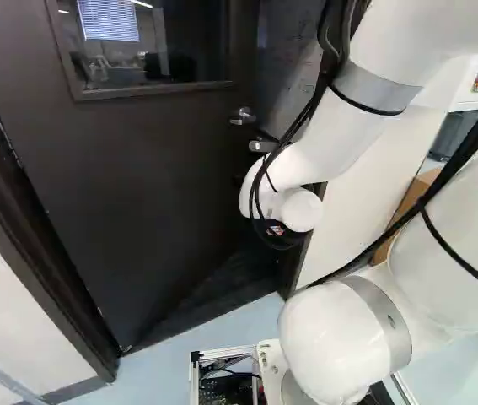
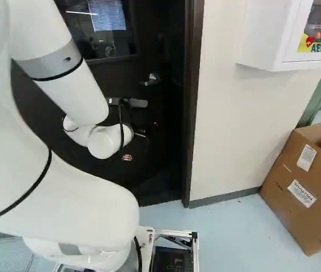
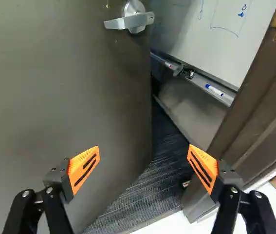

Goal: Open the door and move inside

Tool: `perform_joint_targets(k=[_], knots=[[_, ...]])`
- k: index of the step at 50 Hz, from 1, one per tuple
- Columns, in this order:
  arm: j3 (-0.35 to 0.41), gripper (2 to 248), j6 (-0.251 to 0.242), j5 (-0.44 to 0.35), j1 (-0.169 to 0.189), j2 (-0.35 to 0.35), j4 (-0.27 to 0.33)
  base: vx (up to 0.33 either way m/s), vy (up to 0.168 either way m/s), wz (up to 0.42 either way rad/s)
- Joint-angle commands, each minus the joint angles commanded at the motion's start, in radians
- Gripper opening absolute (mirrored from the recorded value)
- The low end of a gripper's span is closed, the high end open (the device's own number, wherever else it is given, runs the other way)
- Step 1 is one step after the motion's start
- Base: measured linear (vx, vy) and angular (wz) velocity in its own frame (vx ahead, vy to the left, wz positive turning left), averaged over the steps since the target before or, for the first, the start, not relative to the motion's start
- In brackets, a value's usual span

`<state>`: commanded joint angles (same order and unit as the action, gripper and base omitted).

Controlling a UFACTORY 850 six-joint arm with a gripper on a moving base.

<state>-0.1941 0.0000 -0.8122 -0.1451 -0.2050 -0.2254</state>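
The door [image 1: 154,169] stands ajar — the gripper [image 2: 127,157] faces it, fingers [image 3: 82,170] spread

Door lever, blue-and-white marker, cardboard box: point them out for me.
Door lever [image 3: 128,22]: wrist view, on its metal bar.
Blue-and-white marker [image 3: 214,90]: wrist view, on its white barrel.
Cardboard box [image 2: 312,216]: right base view, on its labelled side.

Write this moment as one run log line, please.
door: partly open | gripper: open, facing gap between door and frame | handle: not held | whiteboard: visible through gap
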Motion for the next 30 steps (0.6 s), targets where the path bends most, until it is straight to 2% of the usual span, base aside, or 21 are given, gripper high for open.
perform_joint_targets(k=[30], knots=[[0.0,247,0.0,0.0,0.0,0.0,0.0,0.097,0.129,-0.265]])
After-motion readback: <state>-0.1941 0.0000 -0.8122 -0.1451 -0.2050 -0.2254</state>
